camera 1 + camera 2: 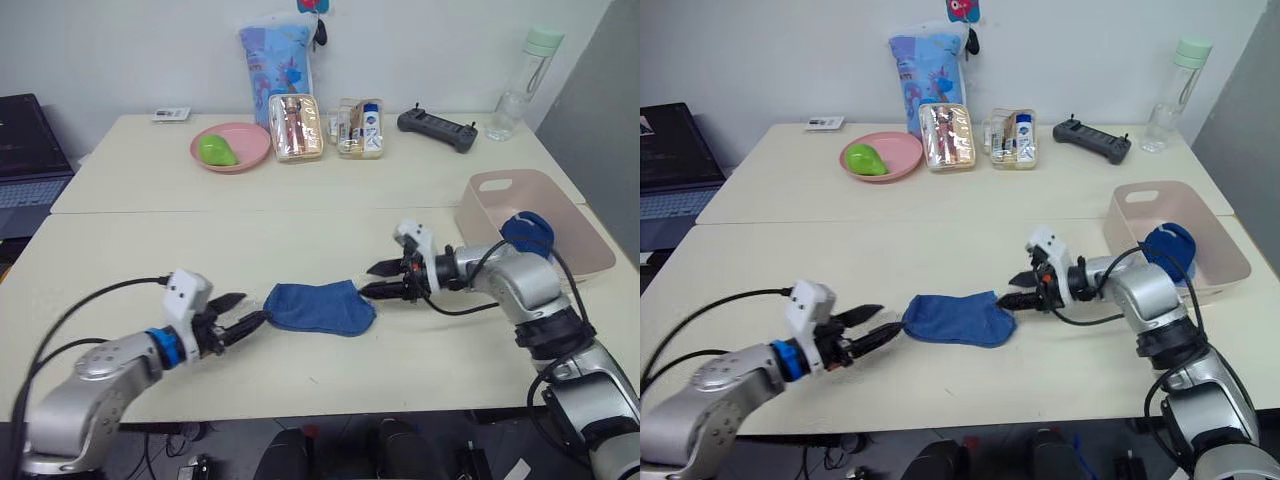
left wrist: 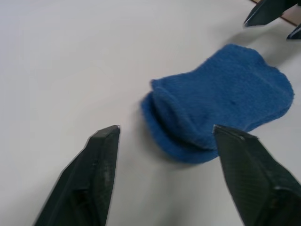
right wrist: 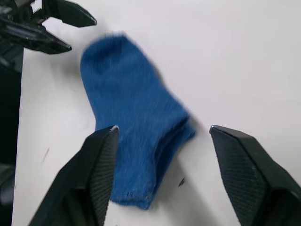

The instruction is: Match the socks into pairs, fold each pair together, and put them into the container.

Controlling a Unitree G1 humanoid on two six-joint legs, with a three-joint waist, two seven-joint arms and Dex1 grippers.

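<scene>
Two pale tables [image 1: 150,250] abutting; white wall [image 1: 120,50] behind.

Bright, even light from overhead falls on the pale table [image 1: 300,250], and shadows under things are faint and soft. In the right wrist view the sock [image 3: 134,141] is slightly blurred, but the gripper fingers [image 2: 94,179] near the lens look sharp.

socks [image 1: 318,307] on table [image 1: 300,240] between hands | container [image 1: 560,215] right

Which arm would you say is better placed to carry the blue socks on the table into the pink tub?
Probably the right. Its end effector sits open at the end of the blue socks nearer the pink tub, which is on the robot's right. The left end effector is open at the far end.
</scene>
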